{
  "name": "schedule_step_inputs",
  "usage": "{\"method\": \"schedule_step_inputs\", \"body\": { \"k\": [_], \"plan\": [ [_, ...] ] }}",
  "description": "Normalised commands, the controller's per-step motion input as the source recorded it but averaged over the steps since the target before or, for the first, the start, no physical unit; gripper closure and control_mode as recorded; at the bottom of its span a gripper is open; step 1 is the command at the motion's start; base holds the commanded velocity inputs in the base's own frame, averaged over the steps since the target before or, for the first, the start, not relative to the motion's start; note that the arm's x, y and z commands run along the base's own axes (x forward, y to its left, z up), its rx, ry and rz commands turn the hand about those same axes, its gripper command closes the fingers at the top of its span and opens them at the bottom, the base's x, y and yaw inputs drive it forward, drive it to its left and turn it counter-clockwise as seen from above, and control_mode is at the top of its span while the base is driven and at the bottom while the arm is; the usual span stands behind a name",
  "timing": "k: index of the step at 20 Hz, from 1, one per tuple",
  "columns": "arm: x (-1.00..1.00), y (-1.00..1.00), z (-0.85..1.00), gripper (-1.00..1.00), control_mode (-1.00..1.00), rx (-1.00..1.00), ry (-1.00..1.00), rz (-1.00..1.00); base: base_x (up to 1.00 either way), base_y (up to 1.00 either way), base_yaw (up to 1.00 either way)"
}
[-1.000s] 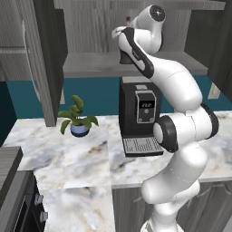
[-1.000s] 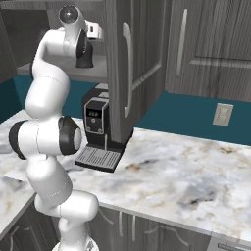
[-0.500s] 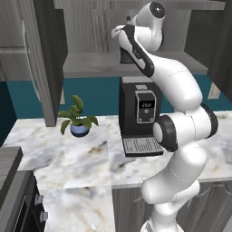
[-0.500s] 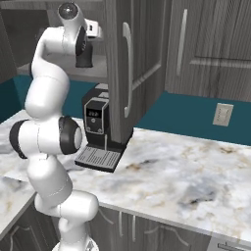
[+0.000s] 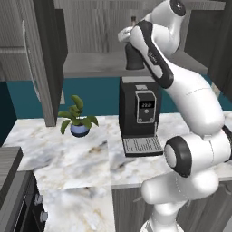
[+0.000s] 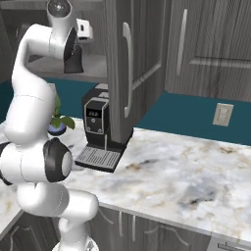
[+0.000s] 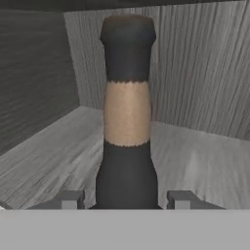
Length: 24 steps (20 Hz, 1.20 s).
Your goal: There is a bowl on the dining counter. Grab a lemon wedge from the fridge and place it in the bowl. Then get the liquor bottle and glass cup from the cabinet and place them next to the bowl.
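Observation:
The liquor bottle is held upright, lifted off the cabinet shelf; it is dark, with a tan band on its neck and a dark cap. My gripper sits low around the bottle's body, one fingertip pressed close on each side, shut on it. In the left base view the arm reaches up into the open cabinet, and the gripper is at the shelf with the bottle's top poking out just above the hand. The right base view shows the hand inside the same cabinet. The bowl, lemon wedge and glass cup are out of view.
A black coffee machine stands on the marble counter right under the cabinet. A small potted plant is to its left. The open cabinet door hangs beside the arm. A wall outlet is at the right.
The jaws have narrowed around the bottle's body. The arm has clearly moved, and the bottle is lifted off the shelf.

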Motion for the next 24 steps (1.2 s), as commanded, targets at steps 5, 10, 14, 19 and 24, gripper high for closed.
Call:
{"method": "schedule_step_inputs", "body": {
  "k": [5, 10, 14, 19, 24],
  "plan": [
    [-1.0, 0.0, 0.0, 1.0, -1.0, 0.0, -0.13, 0.16, 0.0, 0.0, 0.0],
    [-1.0, -0.03, 0.0, 1.0, -1.0, 0.0, -0.17, 0.16, 0.0, 0.0, 0.0],
    [-1.0, -0.17, 0.04, 1.0, -1.0, 0.0, -0.25, 0.0, 0.0, 0.0, 0.0],
    [-1.0, -0.08, 0.0, 1.0, -1.0, 0.0, -0.19, -0.01, 0.0, 0.0, 0.0],
    [-0.93, -0.13, 0.0, 1.0, -1.0, 0.01, -0.14, -0.04, 0.0, 0.0, 0.0]
  ]
}}
